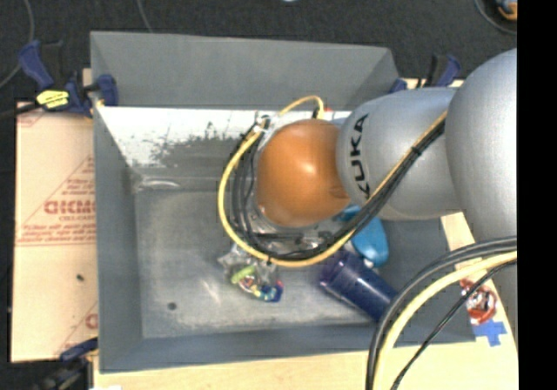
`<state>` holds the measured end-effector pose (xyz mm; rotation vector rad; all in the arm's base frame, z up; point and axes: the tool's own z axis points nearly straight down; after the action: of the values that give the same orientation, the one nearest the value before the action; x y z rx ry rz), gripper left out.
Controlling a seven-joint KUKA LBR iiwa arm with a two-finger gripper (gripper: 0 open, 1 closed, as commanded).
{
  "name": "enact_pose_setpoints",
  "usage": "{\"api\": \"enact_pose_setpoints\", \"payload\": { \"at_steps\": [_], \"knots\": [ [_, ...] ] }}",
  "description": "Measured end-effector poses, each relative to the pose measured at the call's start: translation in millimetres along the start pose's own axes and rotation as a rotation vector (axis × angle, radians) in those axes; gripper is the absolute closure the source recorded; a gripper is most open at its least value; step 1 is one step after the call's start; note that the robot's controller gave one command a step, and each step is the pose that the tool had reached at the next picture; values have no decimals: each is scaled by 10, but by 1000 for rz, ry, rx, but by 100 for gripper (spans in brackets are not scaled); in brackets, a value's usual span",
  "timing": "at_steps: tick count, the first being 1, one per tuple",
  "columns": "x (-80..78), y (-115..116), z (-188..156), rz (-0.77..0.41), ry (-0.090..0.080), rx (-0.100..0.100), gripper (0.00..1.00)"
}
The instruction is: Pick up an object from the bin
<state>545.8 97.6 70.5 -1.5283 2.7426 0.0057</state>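
Observation:
My gripper point(259, 249) reaches down from under the orange wrist cover, near the front middle of the bin floor. Directly below it lies a small crumpled clear wrapper with green, red and blue bits point(253, 279); it touches or nearly touches the gripper's lower end. To the right, a dark blue cylinder point(356, 285) lies on its side against the front right of the bin. A light blue rounded thing point(373, 241) sits just behind that cylinder, partly hidden by the arm.
The arm and its yellow and black cables cover the middle and right of the bin. The left half of the floor is bare grey metal, with a small dark speck near the front left.

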Motion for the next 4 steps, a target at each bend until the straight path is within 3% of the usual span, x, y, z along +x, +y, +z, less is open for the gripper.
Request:
{"api": "enact_pose_setpoints", "payload": {
  "at_steps": [2,4],
  "knots": [
    [18,25,-252,4,8,-9,100],
    [-1,-1,-561,5,0,-1,100]
  ]
}}
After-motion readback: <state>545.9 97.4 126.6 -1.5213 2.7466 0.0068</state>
